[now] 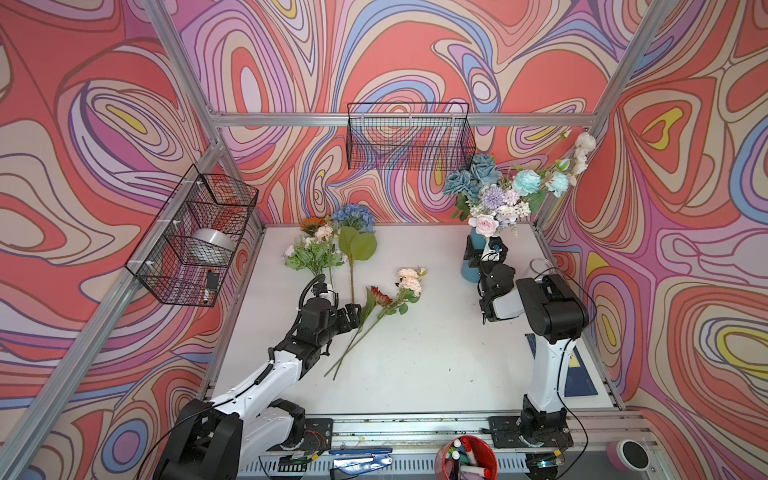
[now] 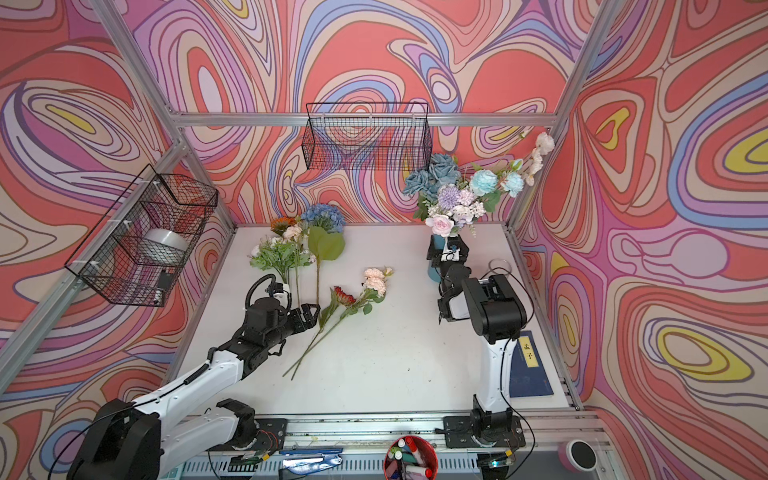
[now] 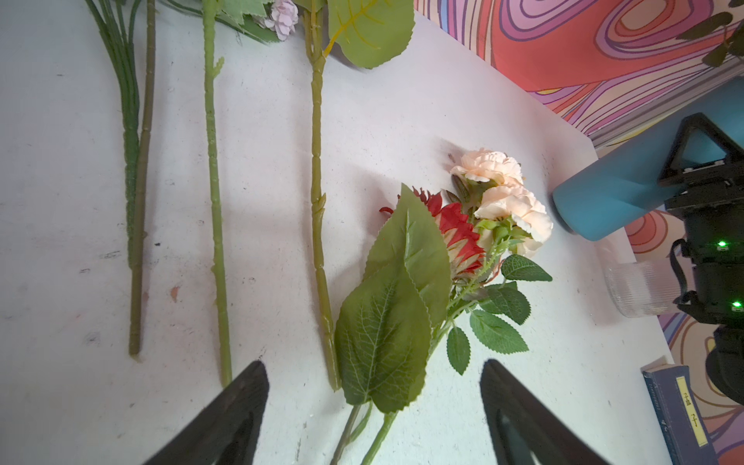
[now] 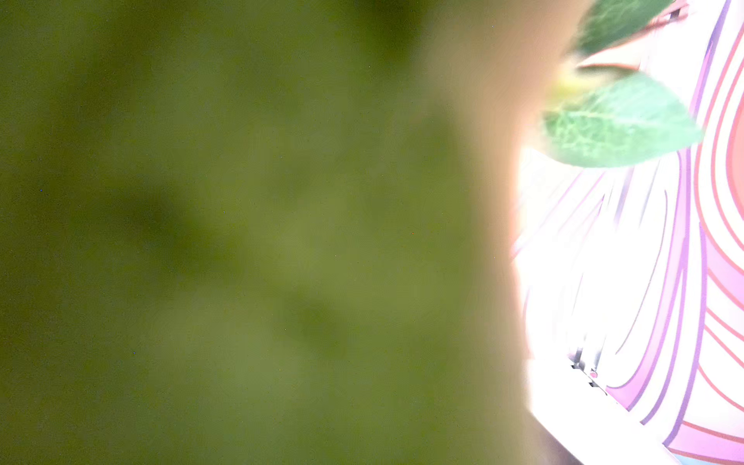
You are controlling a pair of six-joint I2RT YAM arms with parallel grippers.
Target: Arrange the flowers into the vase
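The flowers (image 1: 380, 296) nearest the left tool (image 3: 372, 406), a red daisy (image 3: 459, 237) and a peach bloom (image 3: 511, 201), lie on the white surface (image 1: 415, 353), their stems running between its wide-apart fingers. More stems (image 3: 316, 193) lie just beside them. Other blooms stand in the blue vase (image 1: 469, 270). The right tool (image 1: 482, 251) is against it; I cannot tell whether it clamps the vase.

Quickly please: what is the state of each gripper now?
Left gripper: open over the flower stems, holding nothing.
Right gripper: spread wide at the blue vase; whether it grips cannot be told.
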